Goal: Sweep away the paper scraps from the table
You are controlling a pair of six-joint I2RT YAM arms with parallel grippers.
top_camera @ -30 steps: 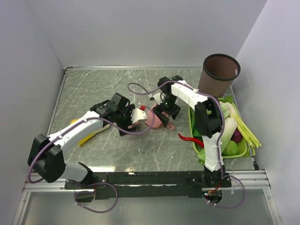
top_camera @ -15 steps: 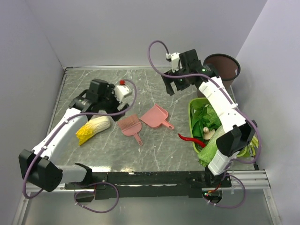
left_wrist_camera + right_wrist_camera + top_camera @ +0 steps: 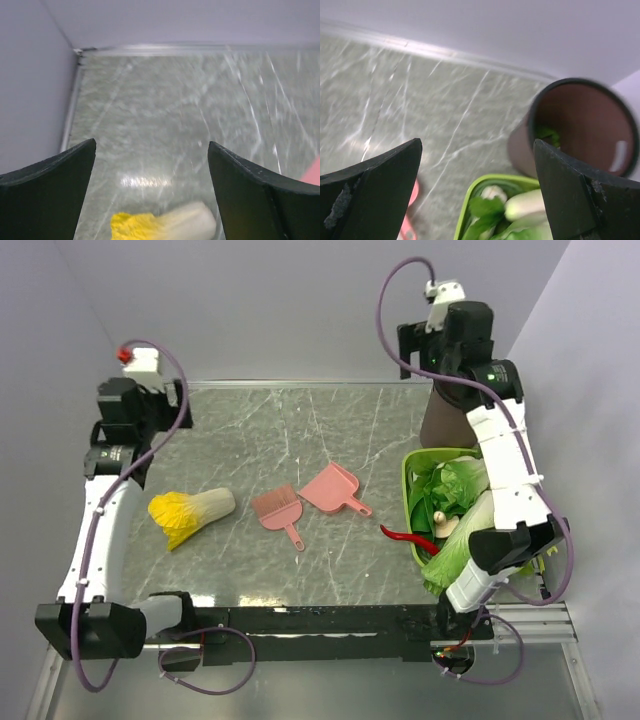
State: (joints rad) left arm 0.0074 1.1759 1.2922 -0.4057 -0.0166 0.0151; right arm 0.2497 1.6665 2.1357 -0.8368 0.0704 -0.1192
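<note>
No paper scraps show on the table (image 3: pixel 230 430). Dark-green bits (image 3: pixel 547 134) lie inside the brown bin (image 3: pixel 580 130), which the right arm partly hides in the top view (image 3: pixel 445 425). The pink dustpan (image 3: pixel 330 487) and pink brush (image 3: pixel 277 508) lie loose side by side mid-table. My left gripper (image 3: pixel 140 408) is raised at the back left, open and empty (image 3: pixel 151 150). My right gripper (image 3: pixel 440 340) is high above the bin, open and empty (image 3: pixel 477 147).
A yellow-and-white cabbage (image 3: pixel 190 515) lies at the left and shows blurred in the left wrist view (image 3: pixel 165 227). A green basket (image 3: pixel 410 505) of leafy vegetables stands at the right, with a red chili (image 3: pixel 405 538) beside it. Walls close the back and sides.
Both grippers have left the brush and dustpan at mid-table. The left arm swung up to the back left. The right arm rose above the brown bin.
</note>
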